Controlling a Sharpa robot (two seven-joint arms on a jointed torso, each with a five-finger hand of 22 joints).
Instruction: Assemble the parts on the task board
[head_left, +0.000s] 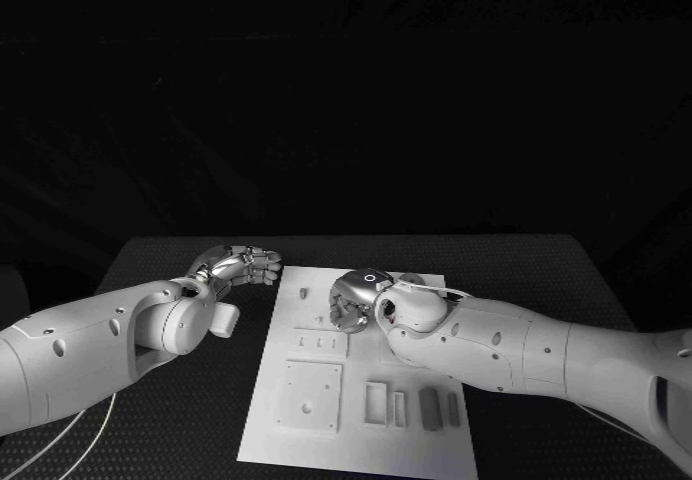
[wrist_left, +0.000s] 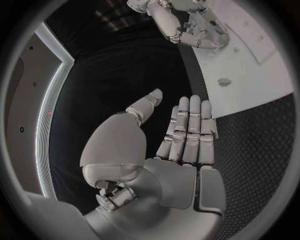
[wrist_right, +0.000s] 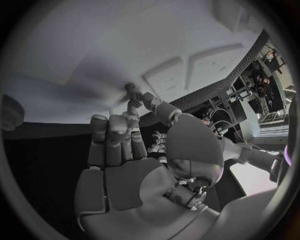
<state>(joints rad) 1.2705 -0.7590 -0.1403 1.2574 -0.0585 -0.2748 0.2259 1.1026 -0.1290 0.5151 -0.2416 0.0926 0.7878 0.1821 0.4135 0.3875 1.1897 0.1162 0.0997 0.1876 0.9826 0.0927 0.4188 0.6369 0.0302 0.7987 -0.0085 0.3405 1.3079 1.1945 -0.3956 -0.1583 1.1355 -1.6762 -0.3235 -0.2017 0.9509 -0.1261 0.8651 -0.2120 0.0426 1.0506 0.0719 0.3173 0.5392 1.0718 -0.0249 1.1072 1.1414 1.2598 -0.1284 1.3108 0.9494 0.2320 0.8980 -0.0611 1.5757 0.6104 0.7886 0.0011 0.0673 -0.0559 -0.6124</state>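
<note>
The white task board (head_left: 378, 452) lies in the middle of the black table. My right hand (head_left: 355, 298) is bent down over the board's upper middle. In the right wrist view, this hand (wrist_right: 134, 150) pinches a small dark peg-like part (wrist_right: 130, 90) between thumb and a finger, close to the board (wrist_right: 94, 45). My left hand (head_left: 242, 266) hovers over the table just off the board's far left corner. Its fingers (wrist_left: 187, 135) are straight and hold nothing. A small loose part (head_left: 303, 294) (wrist_left: 224, 81) stands on the board between the two hands.
Nearer me the board carries two flat square plates (head_left: 312, 396), a slotted block (head_left: 375, 402) and grey bars (head_left: 430, 408). Black table (head_left: 173, 440) surrounds the board on all sides. The left wrist view also shows my right hand (wrist_left: 199, 31) on the board (wrist_left: 262, 85).
</note>
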